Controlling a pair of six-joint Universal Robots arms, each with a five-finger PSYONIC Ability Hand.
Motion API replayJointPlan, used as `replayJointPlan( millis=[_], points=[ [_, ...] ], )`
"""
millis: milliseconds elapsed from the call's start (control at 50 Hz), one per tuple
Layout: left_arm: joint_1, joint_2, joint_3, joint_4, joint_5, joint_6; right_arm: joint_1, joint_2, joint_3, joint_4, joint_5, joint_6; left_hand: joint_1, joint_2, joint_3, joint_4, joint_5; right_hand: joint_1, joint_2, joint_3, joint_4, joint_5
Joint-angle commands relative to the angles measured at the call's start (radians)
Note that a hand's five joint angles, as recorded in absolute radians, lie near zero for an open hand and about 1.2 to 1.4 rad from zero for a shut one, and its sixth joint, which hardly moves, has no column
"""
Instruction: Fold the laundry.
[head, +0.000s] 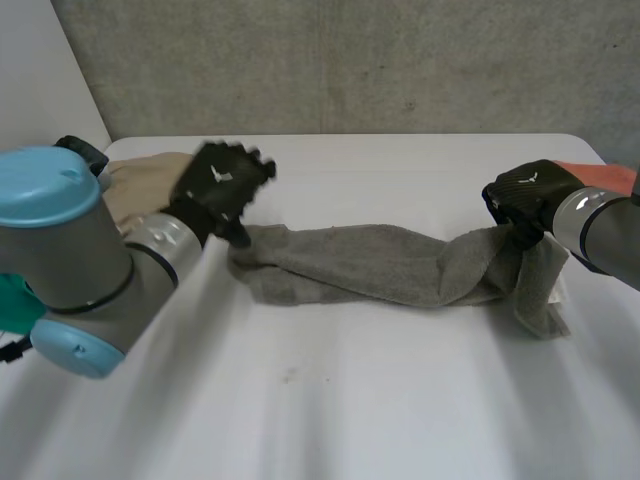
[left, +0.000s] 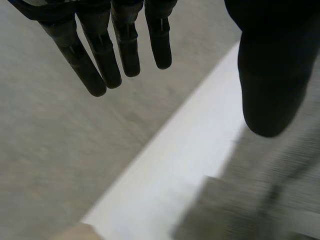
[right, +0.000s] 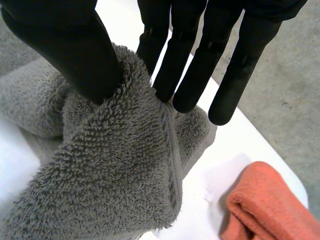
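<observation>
Grey towel (head: 370, 265) bunched lengthwise, spreading step. Right hand (head: 520, 195) pinches its 3 o'clock end; left hand (head: 222, 180), fingers spread and empty, at 9 o'clock: next, probably grasp there

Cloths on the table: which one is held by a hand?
The grey towel: the right hand pinches its end. The orange cloth and the beige cloth are in no hand.

White table (head: 330, 400), matte, evenly lit. Grey concrete wall (head: 400, 60), one vertical seam, runs behind its far edge. A plain white panel (head: 40, 70) stands past the far left corner.
</observation>
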Motion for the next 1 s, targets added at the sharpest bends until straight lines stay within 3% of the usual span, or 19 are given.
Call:
replayJointPlan(
  millis=[20, 200, 360, 520, 760, 900, 1000],
  points=[
    [-0.064, -0.069, 0.012, -0.167, 0.009, -0.010, 0.000, 0.005, 0.002, 0.001, 0.000, 0.025, 0.070, 0.041, 0.037, 0.053, 0.059, 0.298, 0.225, 0.208, 0.200, 0.253],
    [-0.072, -0.177, 0.078, -0.217, -0.044, -0.002, -0.003, 0.016, 0.008, 0.005, -0.002, 0.023, 0.175, 0.147, 0.143, 0.159, 0.165, 0.298, 0.225, 0.208, 0.200, 0.253],
    [-0.059, -0.288, 0.182, -0.222, -0.066, 0.019, 0.003, 0.016, 0.019, 0.000, -0.005, 0.020, 0.082, 0.053, 0.049, 0.065, 0.071, 0.298, 0.225, 0.208, 0.200, 0.253],
    [-0.056, -0.383, 0.311, -0.225, -0.087, 0.062, 0.012, 0.016, 0.037, -0.005, -0.013, 0.002, 0.134, 0.105, 0.102, 0.118, 0.124, 0.298, 0.225, 0.208, 0.200, 0.253],
    [-0.093, -0.484, 0.509, -0.372, -0.074, 0.094, 0.000, 0.019, 0.047, -0.014, -0.005, -0.007, 0.950, 0.921, 0.917, 0.934, 0.939, 0.298, 0.225, 0.208, 0.200, 0.253],
    [-0.099, -0.451, 0.558, -0.538, -0.072, 0.078, -0.020, -0.015, 0.042, 0.015, -0.009, -0.014, 0.977, 0.948, 0.944, 0.960, 0.966, 0.298, 0.225, 0.208, 0.200, 0.253],
    [-0.081, -0.278, 0.476, -0.628, -0.011, 0.006, -0.043, -0.098, 0.010, 0.124, -0.016, -0.041, 0.977, 0.948, 0.944, 0.960, 0.966, 0.298, 0.225, 0.208, 0.200, 0.253]
  ],
)
